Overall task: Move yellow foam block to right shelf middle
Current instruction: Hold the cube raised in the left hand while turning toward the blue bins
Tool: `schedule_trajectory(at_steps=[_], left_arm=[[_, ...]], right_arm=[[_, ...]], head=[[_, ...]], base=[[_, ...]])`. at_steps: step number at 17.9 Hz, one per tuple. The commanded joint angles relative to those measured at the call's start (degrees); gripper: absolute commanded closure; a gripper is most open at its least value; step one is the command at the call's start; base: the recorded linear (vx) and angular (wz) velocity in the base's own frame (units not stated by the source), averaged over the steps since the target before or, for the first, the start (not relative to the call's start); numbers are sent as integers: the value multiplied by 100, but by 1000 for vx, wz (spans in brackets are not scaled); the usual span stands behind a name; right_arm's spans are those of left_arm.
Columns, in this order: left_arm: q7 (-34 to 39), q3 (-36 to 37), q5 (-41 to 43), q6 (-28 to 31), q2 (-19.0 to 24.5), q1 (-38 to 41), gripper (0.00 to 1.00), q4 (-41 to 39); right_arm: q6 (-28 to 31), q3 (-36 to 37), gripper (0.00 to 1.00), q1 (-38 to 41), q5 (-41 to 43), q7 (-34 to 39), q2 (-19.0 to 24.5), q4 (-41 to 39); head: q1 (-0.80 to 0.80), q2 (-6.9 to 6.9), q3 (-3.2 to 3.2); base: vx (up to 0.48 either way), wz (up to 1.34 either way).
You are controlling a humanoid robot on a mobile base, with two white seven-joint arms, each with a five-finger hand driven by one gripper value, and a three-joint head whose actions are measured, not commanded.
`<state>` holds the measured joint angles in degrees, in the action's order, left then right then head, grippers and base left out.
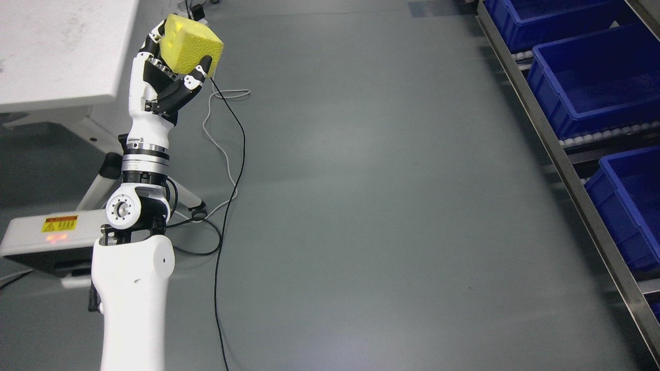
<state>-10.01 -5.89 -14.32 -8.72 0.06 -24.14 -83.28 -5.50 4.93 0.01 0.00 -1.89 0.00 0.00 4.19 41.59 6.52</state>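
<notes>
The left robot hand [170, 69] is raised at the upper left of the head view, at the end of a white arm that enters from the lower left. Its fingers [198, 76] are curled and clamped on the yellow foam block [193, 44]. The block is held above the floor [371, 206], clear of any support, just to the right of the white surface [62, 51] that fills the upper-left corner. One black finger lies across the lower right face of the block; the palm backs the lower left face.

The shelf [546, 134] runs along the right edge of the view, well apart from the block, with the bare floor between them. Its metal rail slants from top centre-right to the lower right corner. Blue bins [593, 87] sit in a row on the shelf behind the rail.

Black and grey cables [232, 154] trail across the floor below the block, beside the arm.

The right arm does not appear.
</notes>
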Motion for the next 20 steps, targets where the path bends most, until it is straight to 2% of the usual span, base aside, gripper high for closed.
schedule_trajectory(at_steps=[1,12,20], left_arm=[[-1,-44,0,45,94,6,48,-118],[-1,-44,0,63,94,-12,48,-83],[-10,-44,0,72,94,-21,48,-74]], right_arm=[[5,0,0,8,-18,-5,-100,-100],[5,0,0,8,-18,-5,-100,-100],[5,8,0,8,-18,-5,-100,-100]], head=[[0,0,0],[0,0,0],[0,0,0]], base=[[313,-282],[446,-458],[533,-383]])
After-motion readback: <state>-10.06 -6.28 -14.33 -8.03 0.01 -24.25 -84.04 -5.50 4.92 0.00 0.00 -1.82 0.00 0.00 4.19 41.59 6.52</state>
